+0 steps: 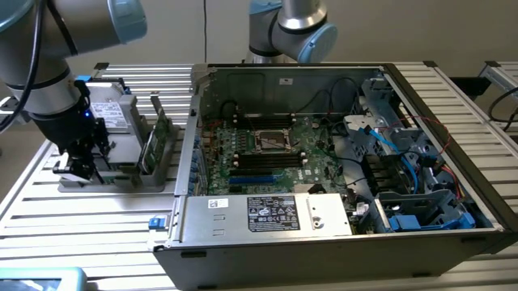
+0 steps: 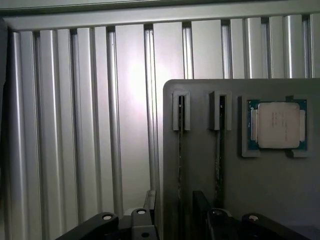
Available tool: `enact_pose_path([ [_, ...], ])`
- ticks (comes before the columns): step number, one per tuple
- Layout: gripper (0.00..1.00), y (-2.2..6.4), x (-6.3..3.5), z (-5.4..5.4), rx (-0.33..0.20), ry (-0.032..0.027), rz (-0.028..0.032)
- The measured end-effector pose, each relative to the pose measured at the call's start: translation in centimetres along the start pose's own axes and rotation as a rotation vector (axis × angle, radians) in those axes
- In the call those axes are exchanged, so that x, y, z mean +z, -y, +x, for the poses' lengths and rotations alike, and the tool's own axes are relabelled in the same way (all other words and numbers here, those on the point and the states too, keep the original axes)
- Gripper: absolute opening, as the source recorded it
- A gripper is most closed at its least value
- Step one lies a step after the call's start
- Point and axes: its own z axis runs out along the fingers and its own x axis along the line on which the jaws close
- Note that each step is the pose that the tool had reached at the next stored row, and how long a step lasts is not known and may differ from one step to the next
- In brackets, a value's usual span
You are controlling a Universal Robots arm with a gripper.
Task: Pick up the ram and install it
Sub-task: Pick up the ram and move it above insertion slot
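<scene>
In the exterior view, the arm (image 1: 45, 91) reaches down at the exterior view's left. Its gripper (image 1: 79, 167) hangs released and empty over a grey tray (image 1: 121, 182). The ram (image 1: 150, 147) stands on edge in that tray. The computer case (image 1: 340, 254) carries a white label (image 1: 273, 213) whose print is unreadable.

In the wrist view, the gripper (image 2: 177, 224) is partly open above the tray (image 2: 200, 100). The ram (image 2: 180, 150) sits edge-on in its slot near a processor (image 2: 277, 125), whose lettering is illegible.

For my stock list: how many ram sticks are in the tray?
2, upright in the tray: the near ram stick and the far ram stick. The arm may hide more.
</scene>
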Motion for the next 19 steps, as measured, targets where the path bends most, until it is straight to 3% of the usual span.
enact_pose_path([
  [6, 0.42, 0.03, 0.42, -0.8, -0.001, -0.0075, -0.002],
  [19, 0.42, 0.03, 1.47, -0.8, -0.006, -0.0084, -0.0019],
])
